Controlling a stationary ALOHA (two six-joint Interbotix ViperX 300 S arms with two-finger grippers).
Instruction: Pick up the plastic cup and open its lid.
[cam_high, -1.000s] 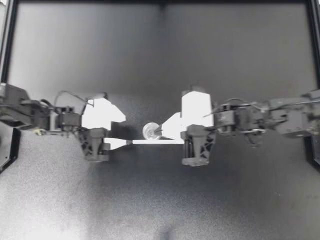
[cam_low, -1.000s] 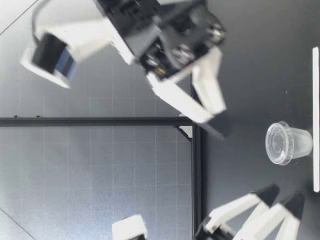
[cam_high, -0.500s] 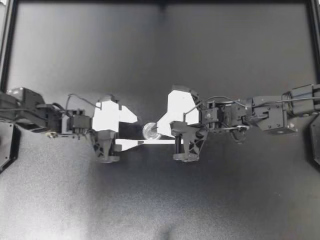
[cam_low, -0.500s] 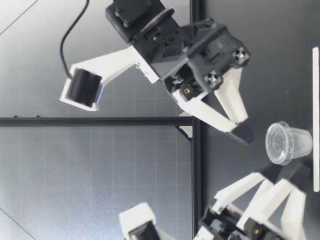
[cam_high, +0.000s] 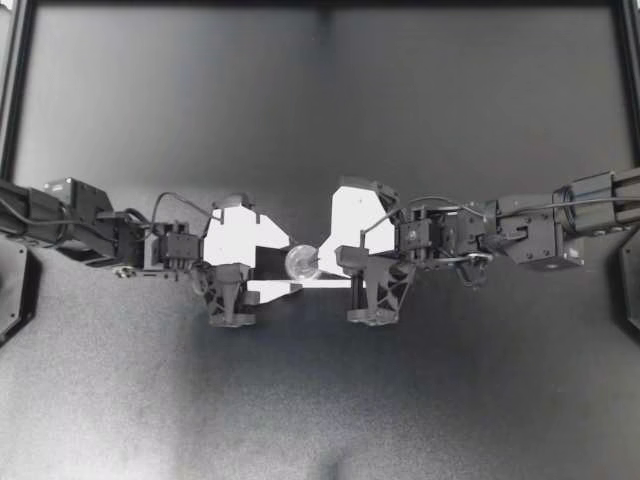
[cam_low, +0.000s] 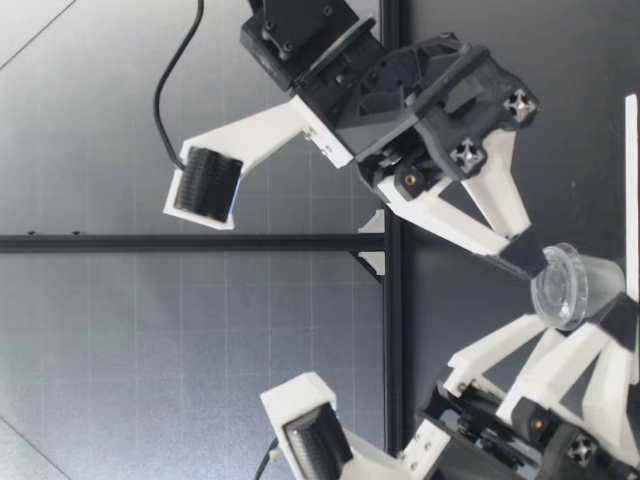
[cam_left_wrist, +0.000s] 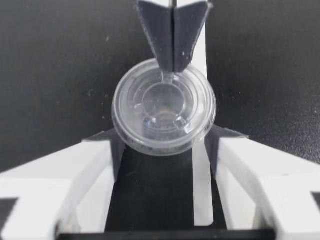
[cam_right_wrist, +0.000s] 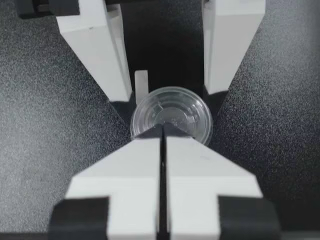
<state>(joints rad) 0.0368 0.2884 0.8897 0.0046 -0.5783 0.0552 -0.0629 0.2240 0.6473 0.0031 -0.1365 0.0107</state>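
Observation:
A small clear plastic cup with its lid on stands upright mid-table. My left gripper is open and level with it, one finger on each side of the cup; I cannot tell whether the pads touch it. My right gripper is shut, and its joined tips rest at the lid's rim, by the small tab. The low view shows the right gripper slanting down onto the lid edge of the cup, and the left gripper straddling the cup's body. In the right wrist view the cup sits just past the shut tips.
A thin white strip lies flat on the dark table beside the cup, running under both grippers. A black frame borders the table at the back and sides. Bare dark tabletop spreads in front of and behind the arms.
Both arms have closed in on the cup from their sides. The left fingers now flank it, and the shut right gripper has come down to the lid's rim.

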